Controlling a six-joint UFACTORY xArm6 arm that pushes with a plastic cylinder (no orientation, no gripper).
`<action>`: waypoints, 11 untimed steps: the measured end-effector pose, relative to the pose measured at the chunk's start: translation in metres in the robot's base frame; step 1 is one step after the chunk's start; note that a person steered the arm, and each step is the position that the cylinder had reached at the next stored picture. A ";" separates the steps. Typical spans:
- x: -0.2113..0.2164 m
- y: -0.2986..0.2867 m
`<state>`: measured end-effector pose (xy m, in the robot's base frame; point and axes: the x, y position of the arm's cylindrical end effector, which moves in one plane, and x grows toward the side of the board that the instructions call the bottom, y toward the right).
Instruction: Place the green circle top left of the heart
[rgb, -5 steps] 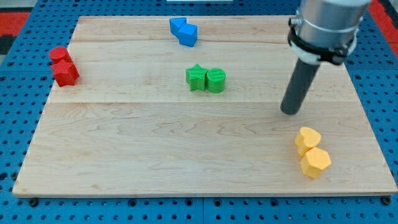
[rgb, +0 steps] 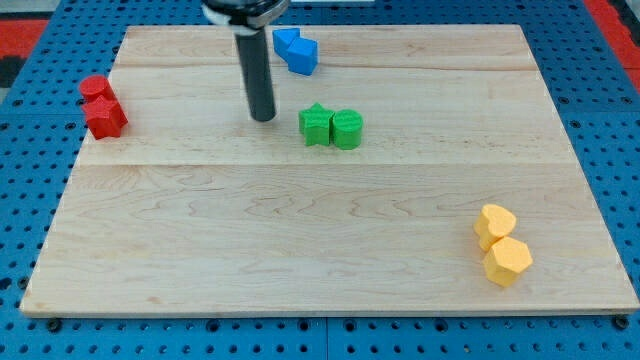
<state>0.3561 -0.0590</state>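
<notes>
The green circle (rgb: 347, 129) stands near the board's middle, touching the green star (rgb: 316, 124) on its left. The yellow heart (rgb: 494, 224) lies at the lower right, touching a yellow hexagon (rgb: 508, 261) just below it. My tip (rgb: 263, 117) rests on the board to the left of the green star, a short gap away, and far up and left of the heart. The rod rises from it to the view's top.
Two blue blocks (rgb: 296, 50) sit touching at the top centre, just right of the rod. Two red blocks (rgb: 101, 106) sit touching by the left edge. The wooden board (rgb: 200, 240) lies on a blue pegboard.
My tip has swept from the right side of the board, above the heart, across to the left of the green star. No block has moved.
</notes>
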 end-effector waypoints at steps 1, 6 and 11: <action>0.006 0.034; 0.063 0.155; 0.098 0.223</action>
